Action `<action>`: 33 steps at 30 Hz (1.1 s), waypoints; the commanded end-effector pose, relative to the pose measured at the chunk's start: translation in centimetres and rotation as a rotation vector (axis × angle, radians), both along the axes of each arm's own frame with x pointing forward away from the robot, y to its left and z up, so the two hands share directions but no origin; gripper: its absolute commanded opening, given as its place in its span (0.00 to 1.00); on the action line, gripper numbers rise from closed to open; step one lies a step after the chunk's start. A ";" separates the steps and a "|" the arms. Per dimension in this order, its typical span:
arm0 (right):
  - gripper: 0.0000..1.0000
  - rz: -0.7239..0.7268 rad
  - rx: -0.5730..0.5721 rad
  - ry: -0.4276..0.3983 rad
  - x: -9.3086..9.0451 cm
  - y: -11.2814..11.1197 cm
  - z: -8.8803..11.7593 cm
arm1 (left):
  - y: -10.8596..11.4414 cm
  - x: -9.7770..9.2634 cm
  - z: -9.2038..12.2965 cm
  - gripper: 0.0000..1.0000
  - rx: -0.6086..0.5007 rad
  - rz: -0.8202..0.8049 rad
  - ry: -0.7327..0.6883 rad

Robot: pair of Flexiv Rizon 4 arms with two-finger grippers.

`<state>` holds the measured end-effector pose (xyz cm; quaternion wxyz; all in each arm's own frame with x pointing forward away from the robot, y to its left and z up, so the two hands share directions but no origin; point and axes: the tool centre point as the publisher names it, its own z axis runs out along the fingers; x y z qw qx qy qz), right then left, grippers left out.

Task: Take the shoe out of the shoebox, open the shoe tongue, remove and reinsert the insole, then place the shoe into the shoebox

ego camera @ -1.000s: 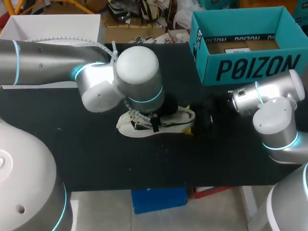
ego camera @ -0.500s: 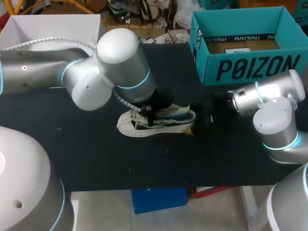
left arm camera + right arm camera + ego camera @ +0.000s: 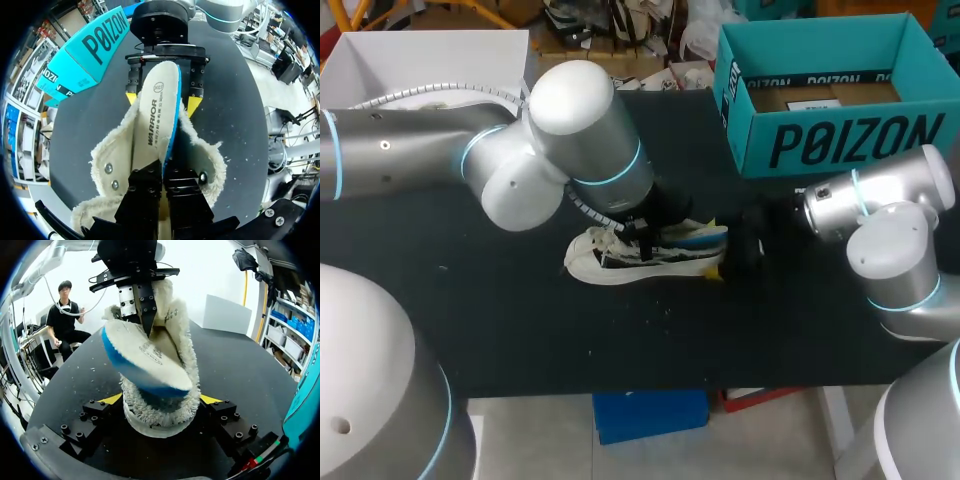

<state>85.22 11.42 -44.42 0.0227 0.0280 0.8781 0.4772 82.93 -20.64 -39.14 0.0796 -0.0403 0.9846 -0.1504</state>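
Note:
A cream fleece-lined shoe (image 3: 620, 262) lies on the black table (image 3: 500, 330), toe pointing left. Its insole (image 3: 695, 238), white on top and blue underneath, sticks up out of the opening. My left gripper (image 3: 162, 172) is shut on the insole (image 3: 155, 115) at the end nearest it, above the shoe (image 3: 107, 165). My right gripper (image 3: 161, 405) holds the heel of the shoe (image 3: 175, 390) between its wide-set yellow tips, one on each side. The insole (image 3: 140, 360) juts over the heel toward the right gripper. The teal shoebox (image 3: 840, 140) stands at the back right.
A white box (image 3: 430, 60) sits at the table's back left corner. Small white fluff specks (image 3: 665, 305) dot the table in front of the shoe. The teal shoebox (image 3: 95, 42) stands beyond the right arm.
My left arm has swung and risen a little over the shoe, drawing the insole up so its blue underside shows. The right arm and the shoe have kept still.

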 end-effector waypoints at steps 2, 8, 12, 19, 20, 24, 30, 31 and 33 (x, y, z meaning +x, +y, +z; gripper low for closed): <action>0.00 0.000 -0.002 0.002 0.2 -0.1 -0.1 | -0.9 0.3 -0.5 0.19 -0.009 -0.019 -0.012; 0.00 0.000 -0.002 0.002 0.2 -0.1 -0.1 | -1.0 -0.9 -0.6 0.60 -0.021 -0.054 -0.057; 0.00 0.000 -0.002 0.002 0.2 -0.1 -0.1 | -1.3 -1.5 -0.5 0.61 -0.023 -0.028 -0.113; 0.00 0.000 -0.002 0.002 0.2 -0.1 -0.1 | -2.8 -1.1 -1.0 0.56 0.030 0.020 -0.190; 0.00 0.000 -0.002 0.002 0.2 -0.1 -0.1 | -2.9 -1.0 -1.1 0.55 0.033 0.033 -0.204; 0.00 0.000 -0.002 0.002 0.2 -0.1 -0.1 | -3.3 -0.4 -1.1 0.49 0.040 0.054 -0.239; 0.00 0.000 -0.002 0.002 0.2 -0.1 -0.1 | -3.8 0.5 -0.9 0.44 0.012 0.051 -0.255; 0.00 0.000 -0.002 0.002 0.2 -0.1 -0.1 | -3.9 0.6 -0.9 0.42 0.006 0.048 -0.257; 0.00 0.000 -0.002 0.002 0.2 -0.1 -0.1 | -4.1 0.8 -0.9 0.39 0.000 0.043 -0.259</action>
